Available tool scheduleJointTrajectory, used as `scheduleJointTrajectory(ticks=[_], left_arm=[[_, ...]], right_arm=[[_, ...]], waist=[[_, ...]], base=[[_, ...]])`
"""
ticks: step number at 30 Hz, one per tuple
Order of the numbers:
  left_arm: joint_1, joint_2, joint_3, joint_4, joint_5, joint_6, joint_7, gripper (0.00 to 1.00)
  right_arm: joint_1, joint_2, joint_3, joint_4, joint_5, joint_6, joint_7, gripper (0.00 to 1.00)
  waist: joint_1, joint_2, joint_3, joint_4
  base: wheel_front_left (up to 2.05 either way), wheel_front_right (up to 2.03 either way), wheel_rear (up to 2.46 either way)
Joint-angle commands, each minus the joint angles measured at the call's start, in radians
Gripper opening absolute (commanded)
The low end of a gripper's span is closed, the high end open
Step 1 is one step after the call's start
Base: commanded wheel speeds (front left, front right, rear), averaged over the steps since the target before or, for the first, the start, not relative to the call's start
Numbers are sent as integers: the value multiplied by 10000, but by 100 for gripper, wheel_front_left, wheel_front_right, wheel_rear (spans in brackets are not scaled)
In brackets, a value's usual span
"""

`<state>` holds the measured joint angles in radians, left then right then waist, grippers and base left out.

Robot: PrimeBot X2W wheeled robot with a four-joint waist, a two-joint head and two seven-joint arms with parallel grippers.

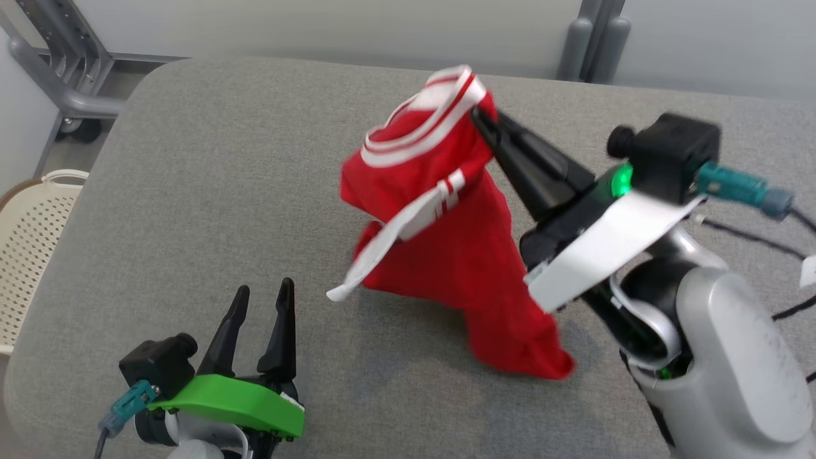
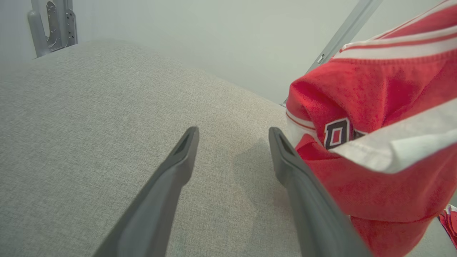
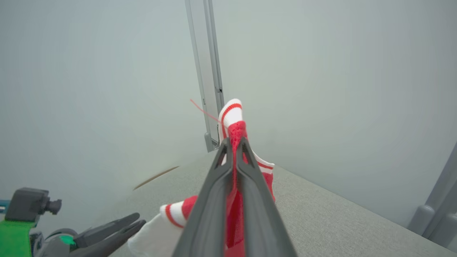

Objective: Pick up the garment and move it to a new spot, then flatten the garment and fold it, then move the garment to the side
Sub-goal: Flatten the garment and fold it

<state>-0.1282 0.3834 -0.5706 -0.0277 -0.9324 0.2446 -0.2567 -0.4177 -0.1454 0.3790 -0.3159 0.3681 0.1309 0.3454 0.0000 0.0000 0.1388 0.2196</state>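
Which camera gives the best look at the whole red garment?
The head view: the garment shows whole, hanging from the shut right pincer, lower end on the grey table. The left wrist view shows a close-up part with white trim; the right wrist view, just a strip pinched between the fingers.

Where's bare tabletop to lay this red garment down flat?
Widest bare patch: the grey table left of the red garment, from the far edge down to the open left gripper. Crowded: the right side, where the right gripper clamps the garment and a black cable lies.
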Motion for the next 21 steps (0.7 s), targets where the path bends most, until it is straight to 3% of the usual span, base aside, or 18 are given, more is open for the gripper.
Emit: scheduleJointTrajectory(ticks=[1,4,9,16,21], left_arm=[[198,-92,35,42,69,-55,-58,100],[223,-132,64,115,133,-71,-68,100],[339,-245,130,174,172,-116,-84,100],[604,-331,335,82,168,-53,-87,100],[598,-171,331,-36,249,-96,-27,100]], right_arm=[[-475,283,-394,-25,376,-4,91,0],[-1448,764,-1415,262,1189,-2,150,0],[-2058,929,-3257,1271,1758,-2,424,0],[783,932,-5313,2383,798,-1,508,0],[2703,935,-6499,3053,258,-1,-440,0]], waist=[[0,0,-256,213],[0,0,-366,282],[0,0,-545,324],[0,0,-515,45],[0,0,-288,-388]], base=[[0,0,0],[0,0,0],[0,0,0],[0,0,0],[0,0,0]])
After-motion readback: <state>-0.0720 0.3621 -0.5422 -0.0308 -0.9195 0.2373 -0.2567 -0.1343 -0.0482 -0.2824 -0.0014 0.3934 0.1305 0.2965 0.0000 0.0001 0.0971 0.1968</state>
